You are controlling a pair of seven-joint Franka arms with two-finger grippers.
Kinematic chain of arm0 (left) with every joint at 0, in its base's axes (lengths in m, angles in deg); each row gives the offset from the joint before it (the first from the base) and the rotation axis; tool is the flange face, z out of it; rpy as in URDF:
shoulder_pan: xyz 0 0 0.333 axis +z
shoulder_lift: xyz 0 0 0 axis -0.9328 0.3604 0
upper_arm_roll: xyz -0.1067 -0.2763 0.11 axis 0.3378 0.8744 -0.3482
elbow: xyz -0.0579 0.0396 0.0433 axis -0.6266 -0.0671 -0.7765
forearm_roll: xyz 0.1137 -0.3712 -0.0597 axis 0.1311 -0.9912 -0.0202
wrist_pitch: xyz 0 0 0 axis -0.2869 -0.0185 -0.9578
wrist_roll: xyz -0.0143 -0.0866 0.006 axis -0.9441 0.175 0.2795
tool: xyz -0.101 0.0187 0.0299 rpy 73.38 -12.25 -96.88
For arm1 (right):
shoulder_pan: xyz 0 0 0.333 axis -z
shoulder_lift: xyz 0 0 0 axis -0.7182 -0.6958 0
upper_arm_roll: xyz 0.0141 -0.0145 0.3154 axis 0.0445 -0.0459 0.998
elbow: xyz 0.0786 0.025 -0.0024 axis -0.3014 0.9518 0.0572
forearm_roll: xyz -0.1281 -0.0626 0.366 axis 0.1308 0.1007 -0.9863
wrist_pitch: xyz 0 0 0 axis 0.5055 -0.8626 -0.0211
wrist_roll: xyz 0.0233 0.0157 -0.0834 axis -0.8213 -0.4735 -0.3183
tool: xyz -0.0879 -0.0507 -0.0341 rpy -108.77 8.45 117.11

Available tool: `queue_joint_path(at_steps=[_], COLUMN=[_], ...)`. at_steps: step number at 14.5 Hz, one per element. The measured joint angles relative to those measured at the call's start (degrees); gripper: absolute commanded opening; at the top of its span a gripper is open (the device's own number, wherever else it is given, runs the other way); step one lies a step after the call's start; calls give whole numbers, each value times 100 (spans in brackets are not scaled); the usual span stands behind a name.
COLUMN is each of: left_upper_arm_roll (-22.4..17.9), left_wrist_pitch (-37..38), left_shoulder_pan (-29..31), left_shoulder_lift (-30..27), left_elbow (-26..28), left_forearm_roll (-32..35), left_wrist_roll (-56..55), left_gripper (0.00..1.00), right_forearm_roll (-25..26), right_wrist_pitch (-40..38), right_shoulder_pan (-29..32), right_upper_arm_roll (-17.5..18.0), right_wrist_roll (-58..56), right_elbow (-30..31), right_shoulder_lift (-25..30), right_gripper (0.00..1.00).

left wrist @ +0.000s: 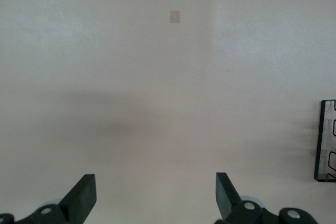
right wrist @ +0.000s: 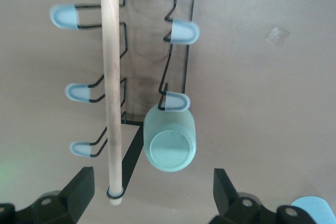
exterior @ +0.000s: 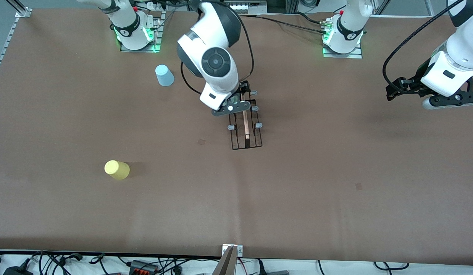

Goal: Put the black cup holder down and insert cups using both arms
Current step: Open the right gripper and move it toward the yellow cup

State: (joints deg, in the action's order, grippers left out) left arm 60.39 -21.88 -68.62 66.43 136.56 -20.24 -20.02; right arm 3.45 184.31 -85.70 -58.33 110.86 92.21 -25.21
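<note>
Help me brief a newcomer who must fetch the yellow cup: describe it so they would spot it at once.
Start at the black cup holder mid-table, under the right gripper. From there look toward the right arm's end of the table and nearer the front camera: the yellow cup sits alone on the brown table. The light blue cup stands farther from the camera, near the right arm's base.
</note>
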Motion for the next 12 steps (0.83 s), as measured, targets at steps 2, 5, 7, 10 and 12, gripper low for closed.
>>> queue_joint_path(at_steps=[2, 5, 7, 10, 12], left_upper_arm_roll=[0, 0, 0, 0, 0], left_wrist_pitch=[0, 0, 0, 0, 0], left_shoulder_pan=[-4, -6, -7, -9, -13], left_shoulder_lift=[0, 0, 0, 0, 0], left_elbow=[0, 0, 0, 0, 0], left_forearm_roll=[0, 0, 0, 0, 0], left_wrist_roll=[0, 0, 0, 0, 0], left_gripper=[100, 100, 100, 100, 100], right_forearm_roll=[3, 21, 82, 302, 431], right_wrist_pitch=[-88, -264, -289, -265, -58], right_shoulder_pan=[133, 483, 709, 1144, 1533], right_upper_arm_roll=[-183, -705, -1224, -1707, -1768], right_wrist_roll=[15, 18, -24, -61, -98], right_elbow=[-18, -15, 2, 32, 48], right_shoulder_lift=[325, 659, 670, 548, 382], right_gripper=[100, 100, 100, 100, 100])
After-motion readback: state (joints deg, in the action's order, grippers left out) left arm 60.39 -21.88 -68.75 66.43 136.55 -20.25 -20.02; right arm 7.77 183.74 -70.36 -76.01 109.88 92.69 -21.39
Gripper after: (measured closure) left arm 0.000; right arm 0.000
